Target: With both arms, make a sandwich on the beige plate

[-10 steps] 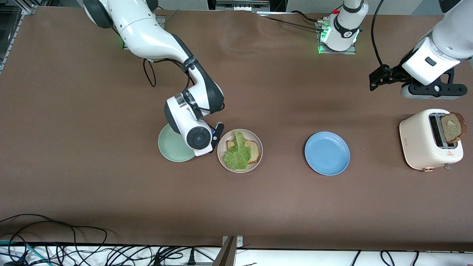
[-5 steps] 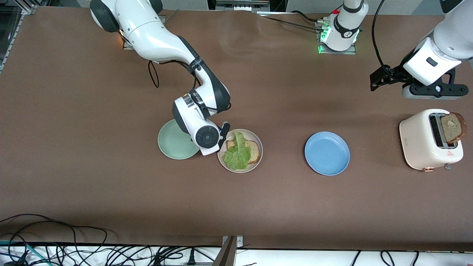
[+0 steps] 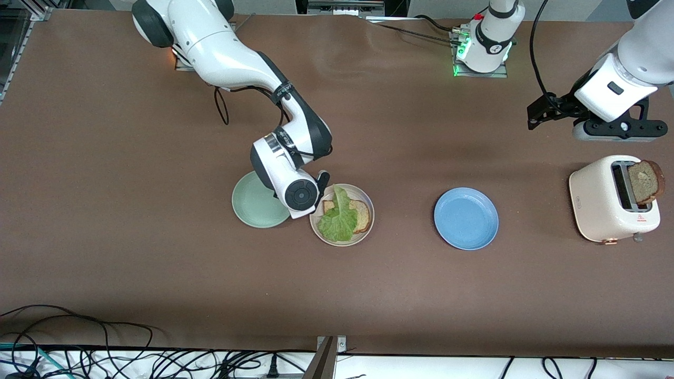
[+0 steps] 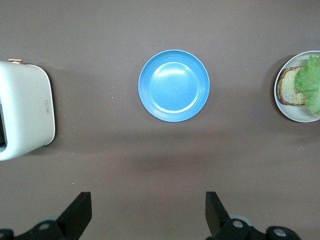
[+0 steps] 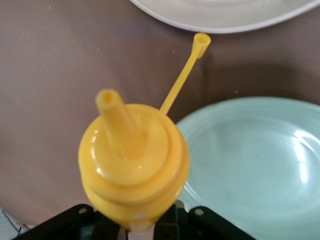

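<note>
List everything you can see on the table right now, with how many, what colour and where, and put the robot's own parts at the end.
Beige plate: one, pale beige, beside the mint-green plate, toward the right arm's end.
Bread slice: one, brown, on the beige plate.
Lettuce leaf: one, green, lying on that bread slice.
Mint-green plate: one, bare.
Blue plate: one, bare, between the beige plate and the toaster.
Toaster: one, cream, at the left arm's end.
Toast: one, brown, standing in the toaster's slot.
Squeeze bottle: one, yellow, cap flipped open, in the right gripper.
Right gripper: shut on the squeeze bottle, over the gap between the mint-green and beige plates.
Left gripper: open, waiting above the table near the toaster.
</note>
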Robot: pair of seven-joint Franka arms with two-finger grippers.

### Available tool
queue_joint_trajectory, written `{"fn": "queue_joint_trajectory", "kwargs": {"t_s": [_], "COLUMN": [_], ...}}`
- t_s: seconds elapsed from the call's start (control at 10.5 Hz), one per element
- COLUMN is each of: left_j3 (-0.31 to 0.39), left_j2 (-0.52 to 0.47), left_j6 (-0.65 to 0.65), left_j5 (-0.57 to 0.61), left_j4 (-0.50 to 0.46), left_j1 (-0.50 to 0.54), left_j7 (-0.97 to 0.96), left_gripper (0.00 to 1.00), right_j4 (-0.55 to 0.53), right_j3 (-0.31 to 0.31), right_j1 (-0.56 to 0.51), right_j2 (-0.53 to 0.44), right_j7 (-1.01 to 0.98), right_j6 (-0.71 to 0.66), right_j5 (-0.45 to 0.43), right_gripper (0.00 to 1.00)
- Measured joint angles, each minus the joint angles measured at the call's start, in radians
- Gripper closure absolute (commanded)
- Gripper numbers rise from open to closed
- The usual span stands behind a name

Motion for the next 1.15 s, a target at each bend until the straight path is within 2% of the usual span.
{"fn": "queue_joint_trajectory", "kwargs": {"t_s": [0.29, 0.57, 0.77, 1.15], "left_j3": [0.000, 0.000, 0.000, 0.001], "left_j2": [0.000, 0.000, 0.000, 0.001], "left_j6": [0.000, 0.000, 0.000, 0.000], "left_j5": [0.000, 0.000, 0.000, 0.000], "left_j4": [0.000, 0.000, 0.000, 0.000], "left_j1": [0.001, 0.002, 0.002, 0.003], "left_j7": [0.000, 0.000, 0.000, 0.000], "left_gripper": [0.00, 0.00, 0.00, 0.00], "right_j4": [0.003, -0.045, -0.105, -0.264], "right_j3": [0.001, 0.006, 0.009, 0.010], "right_j1": [-0.058, -0.093, -0.096, -0.134], "right_j2": [-0.089, -0.159, -0.192, -0.324], "right_j7": [-0.040, -0.047, -0.047, -0.047], "right_j6": [-0.056, -0.065, -0.053, 0.016], "right_j5": [0.004, 0.010, 0.010, 0.010], "right_gripper": [1.00, 1.00, 1.00, 1.00]}}
